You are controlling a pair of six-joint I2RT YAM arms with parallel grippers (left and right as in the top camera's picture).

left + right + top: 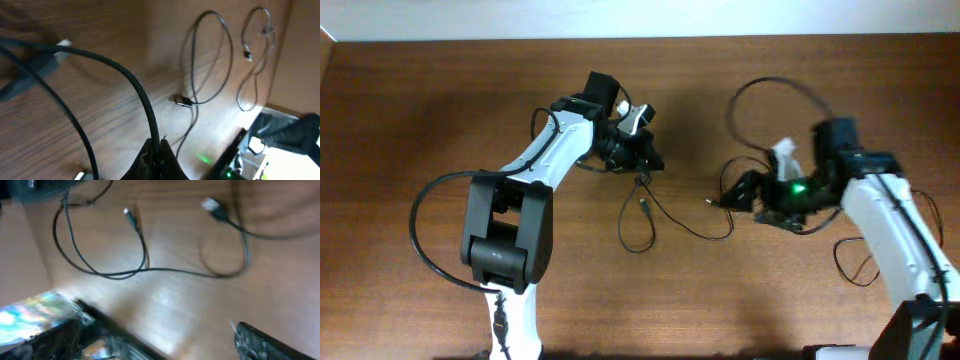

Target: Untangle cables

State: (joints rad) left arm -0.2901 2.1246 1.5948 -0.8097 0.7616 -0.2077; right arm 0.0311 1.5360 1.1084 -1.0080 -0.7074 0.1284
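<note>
The cables are thin black wires spread over the brown table. One cable (pixel 131 80) arcs up out of my left gripper (pixel 156 146), whose fingers are shut on it. From the left gripper (pixel 647 160) in the overhead view, a cable loop (pixel 637 225) hangs down toward the table's middle and trails right. Further off lie a loop with a plug end (pixel 183 101) and a thinner loop (pixel 255 60). My right gripper (pixel 727 193) stands open above the table, nothing between its fingers (pixel 265 342). Beyond it lie a thin cable (pixel 120 273) and a metal-tipped plug (pixel 212 205).
Another black loop (pixel 775 95) rises behind the right arm, and a small one (pixel 855 265) lies beside its base. The left arm's own thick cable (pixel 425 215) bows out to the left. The table's far edge (pixel 640 40) meets a pale wall.
</note>
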